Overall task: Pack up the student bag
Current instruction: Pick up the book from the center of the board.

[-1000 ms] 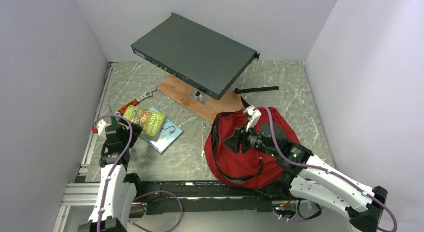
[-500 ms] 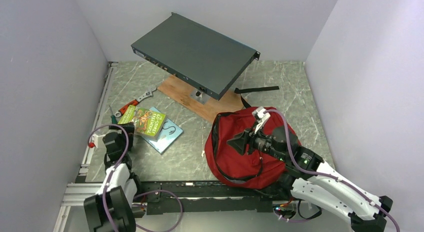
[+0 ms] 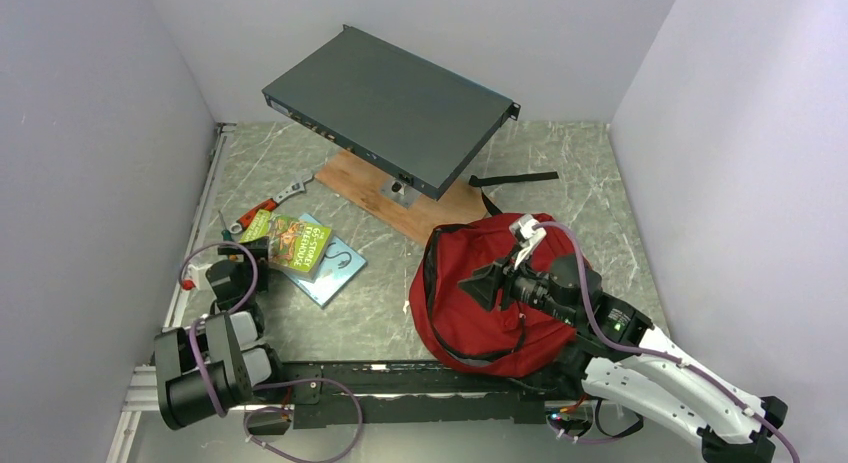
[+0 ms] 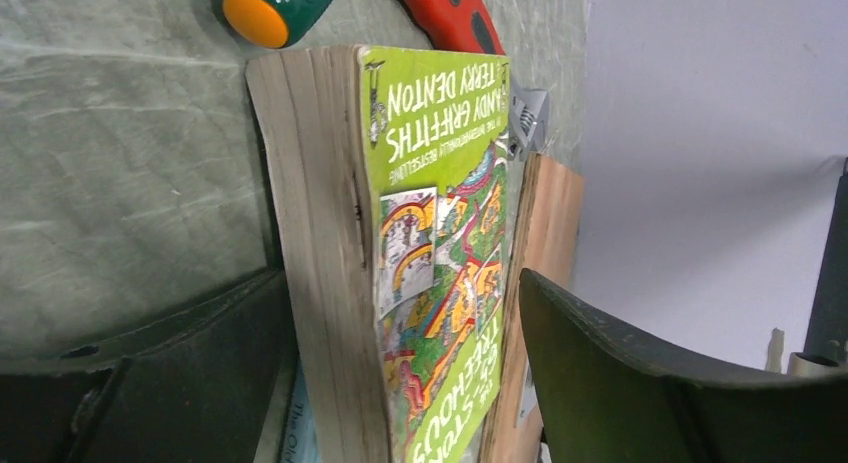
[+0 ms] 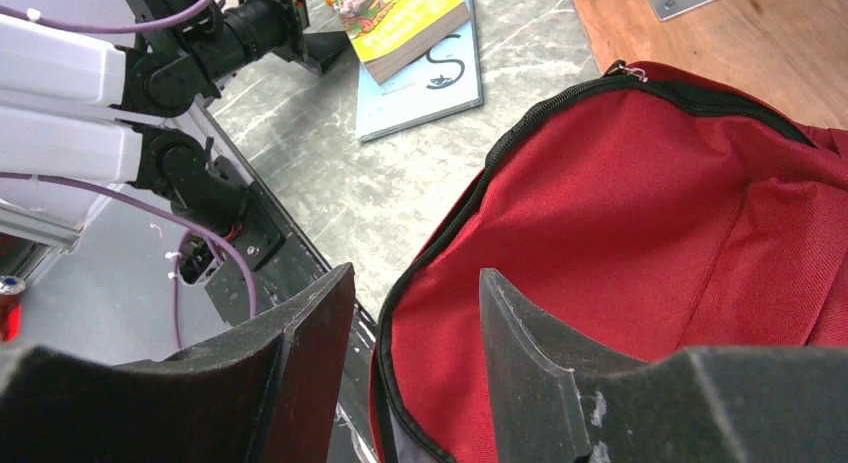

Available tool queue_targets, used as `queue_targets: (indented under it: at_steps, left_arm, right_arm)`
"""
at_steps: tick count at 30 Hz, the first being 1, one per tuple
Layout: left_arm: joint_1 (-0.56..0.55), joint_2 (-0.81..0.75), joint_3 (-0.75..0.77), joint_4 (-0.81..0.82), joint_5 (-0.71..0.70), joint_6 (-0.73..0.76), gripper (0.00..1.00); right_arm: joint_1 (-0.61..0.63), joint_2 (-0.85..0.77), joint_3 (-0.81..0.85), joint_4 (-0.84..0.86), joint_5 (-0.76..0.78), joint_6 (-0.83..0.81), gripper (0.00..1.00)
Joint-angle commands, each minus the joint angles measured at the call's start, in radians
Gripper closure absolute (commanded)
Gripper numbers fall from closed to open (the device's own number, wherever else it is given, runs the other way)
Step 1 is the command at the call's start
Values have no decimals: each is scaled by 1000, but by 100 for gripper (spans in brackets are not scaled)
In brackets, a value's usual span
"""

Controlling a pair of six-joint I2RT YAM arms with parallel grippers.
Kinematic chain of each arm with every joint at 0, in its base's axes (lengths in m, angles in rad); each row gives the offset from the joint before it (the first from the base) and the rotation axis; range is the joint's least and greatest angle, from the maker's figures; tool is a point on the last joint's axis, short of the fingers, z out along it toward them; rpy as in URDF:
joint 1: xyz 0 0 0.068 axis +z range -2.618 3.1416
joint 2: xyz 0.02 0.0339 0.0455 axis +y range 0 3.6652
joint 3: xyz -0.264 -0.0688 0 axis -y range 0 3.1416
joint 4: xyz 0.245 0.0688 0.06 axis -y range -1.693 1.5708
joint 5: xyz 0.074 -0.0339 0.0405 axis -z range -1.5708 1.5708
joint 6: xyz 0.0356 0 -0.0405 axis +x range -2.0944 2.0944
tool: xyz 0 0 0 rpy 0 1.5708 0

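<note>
The student bag (image 3: pixel 490 313), a red backpack with a black zipper, lies at the front right; it also fills the right wrist view (image 5: pixel 650 213). My right gripper (image 3: pixel 478 283) is open above its left side, and its jaws (image 5: pixel 410 323) straddle the zipper edge (image 5: pixel 470 198) without gripping. A green paperback (image 3: pixel 290 240) lies on a pale blue book (image 3: pixel 338 268) at the left. My left gripper (image 3: pixel 256 253) is open and low at the paperback's near-left end; in the left wrist view (image 4: pixel 405 283) the paperback (image 4: pixel 430 213) stands between the jaws, with a gap on the cover side.
A flat dark grey metal box (image 3: pixel 390 108) rests tilted over a wooden board (image 3: pixel 395 208) at the back. A red-handled tool (image 3: pixel 268 205) and a green-orange tool handle (image 4: pixel 270 3) lie behind the books. A black strap (image 3: pixel 515 179) lies behind the bag. Walls close in on the left, back and right.
My left arm has folded down low and its gripper has moved a little toward the back, beside the green paperback. My right gripper has shifted a little right over the bag.
</note>
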Motion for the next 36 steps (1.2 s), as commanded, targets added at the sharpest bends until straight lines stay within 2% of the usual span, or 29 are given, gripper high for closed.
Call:
queue_targets:
  at_steps: [1, 3, 8, 12, 16, 18, 19, 23, 25, 28, 29, 32, 34, 36]
  left_arm:
    - [5, 66, -68, 173, 0, 6, 19]
    - [5, 73, -94, 223, -4, -1, 28]
    - [5, 9, -105, 144, -29, 3, 54]
    - [4, -87, -129, 117, -87, -10, 68]
    - [4, -250, -77, -41, -72, 56, 83]
    - [5, -348, -41, -149, -70, 90, 97]
    - [4, -400, -14, -226, -69, 102, 100]
    - [4, -526, 138, -462, -4, 180, 100]
    - [3, -502, 250, -565, 88, 250, 100]
    - [3, -448, 341, -646, 309, 369, 100]
    - [2, -443, 362, -677, 386, 406, 100]
    - [0, -489, 397, -822, 459, 549, 100]
    - [1, -545, 404, -866, 524, 630, 100]
    - [-3, -598, 397, -862, 625, 650, 100]
  right_arm:
    - [5, -13, 25, 32, 18, -11, 48]
    - [5, -6, 39, 15, 23, -17, 48]
    - [5, -13, 54, 4, 27, -17, 49]
    - [5, -26, 53, 7, 23, -2, 50]
    - [5, -20, 68, -15, 21, 6, 51]
    - [5, -30, 57, -13, 16, 19, 51]
    - [5, -37, 48, -10, 15, 25, 51]
    - [5, -41, 52, -35, 28, 30, 51]
    - [5, -28, 64, -53, 33, 25, 51]
    - [5, -15, 63, -54, 27, 29, 51]
    - [5, -13, 58, -49, 22, 34, 50]
    - [5, -5, 39, -15, 9, 48, 50]
    - [5, 12, 29, 8, -7, 55, 49]
    - [5, 47, 23, 34, -29, 66, 49]
